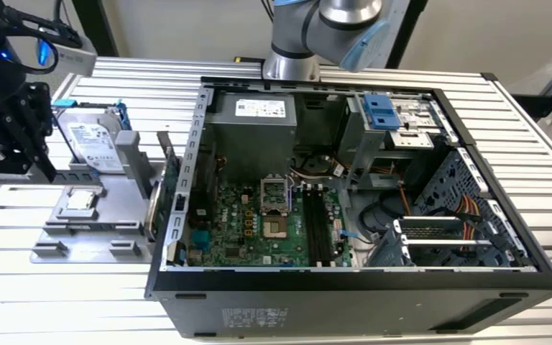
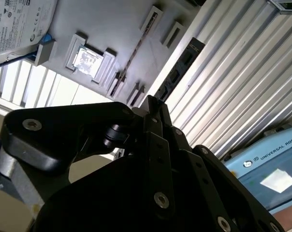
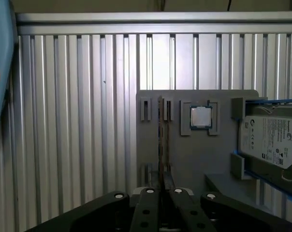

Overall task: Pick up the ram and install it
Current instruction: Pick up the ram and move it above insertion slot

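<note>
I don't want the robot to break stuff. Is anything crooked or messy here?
Nothing stands out. The ram is held in the gripper, another stick stands straight on edge in the gray holder, and the square chip lies flat in its pocket beside it.

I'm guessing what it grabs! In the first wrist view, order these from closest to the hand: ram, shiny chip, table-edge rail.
From the hand:
1. the ram, held between the fingers.
2. the shiny chip, in its pocket in the grey holder.
3. the table-edge rail, beyond the holder.
</note>
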`<state>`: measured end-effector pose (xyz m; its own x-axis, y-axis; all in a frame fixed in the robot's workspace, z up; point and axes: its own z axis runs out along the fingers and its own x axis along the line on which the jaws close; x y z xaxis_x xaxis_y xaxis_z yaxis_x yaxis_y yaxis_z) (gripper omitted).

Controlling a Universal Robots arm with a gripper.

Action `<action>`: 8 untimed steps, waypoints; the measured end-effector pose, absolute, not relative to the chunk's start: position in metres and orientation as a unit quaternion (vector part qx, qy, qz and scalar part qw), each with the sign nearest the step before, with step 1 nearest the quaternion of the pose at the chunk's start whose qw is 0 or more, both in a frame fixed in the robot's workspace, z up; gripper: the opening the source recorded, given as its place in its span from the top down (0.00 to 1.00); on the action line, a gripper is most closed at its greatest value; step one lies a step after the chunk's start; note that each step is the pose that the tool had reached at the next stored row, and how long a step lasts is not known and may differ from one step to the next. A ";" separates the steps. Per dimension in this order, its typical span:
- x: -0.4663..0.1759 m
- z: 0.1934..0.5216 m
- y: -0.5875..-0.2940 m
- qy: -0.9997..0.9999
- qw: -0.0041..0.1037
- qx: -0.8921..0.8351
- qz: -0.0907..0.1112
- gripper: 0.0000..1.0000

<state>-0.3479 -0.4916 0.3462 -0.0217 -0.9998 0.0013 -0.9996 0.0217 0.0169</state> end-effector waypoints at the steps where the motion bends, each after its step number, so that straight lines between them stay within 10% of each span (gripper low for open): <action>1: -0.348 0.348 -0.492 -0.715 0.006 0.699 -0.006 1.00; 8: -0.348 0.357 -0.492 -0.715 0.006 0.699 -0.006 1.00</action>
<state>-0.3479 -0.4917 0.3568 -0.0216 -0.9998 0.0012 -0.9996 0.0217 0.0170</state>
